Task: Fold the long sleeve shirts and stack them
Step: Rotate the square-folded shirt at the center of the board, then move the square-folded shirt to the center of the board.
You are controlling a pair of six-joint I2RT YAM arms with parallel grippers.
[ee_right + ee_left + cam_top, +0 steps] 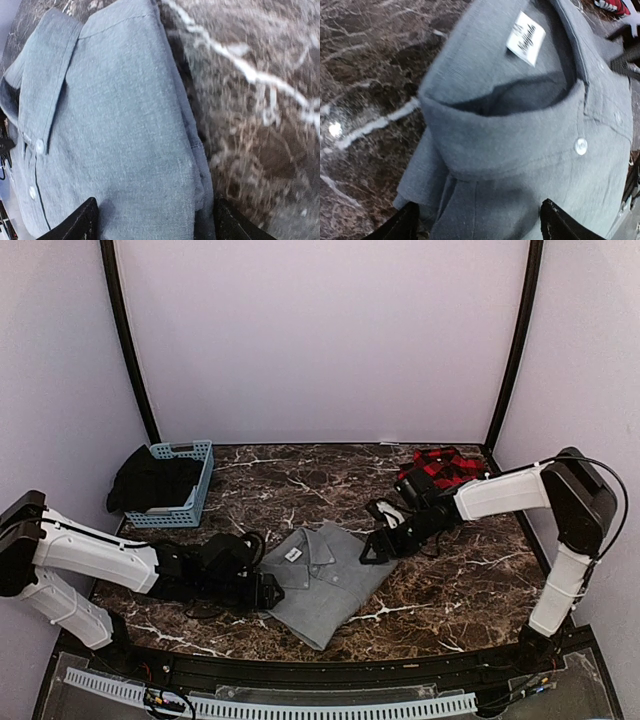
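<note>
The grey shirt (pixel 322 578) lies folded on the marble table, collar up with a white label; it also fills the left wrist view (pixel 520 150) and the right wrist view (pixel 115 130). My left gripper (pixel 266 591) is at the shirt's left edge by the collar, its fingers (pixel 400 227) wide apart over the cloth. My right gripper (pixel 376 548) is at the shirt's right edge, its fingers (pixel 75 222) wide apart astride the folded side. Both are open. The red-and-black plaid shirt (pixel 440 468) lies bunched at the back right, behind the right arm.
A blue basket (pixel 198 480) with a black cloth (pixel 150 480) in it stands at the back left. Bare marble table (pixel 470 580) shows to the right of the shirt. White walls and dark posts close in the back and sides.
</note>
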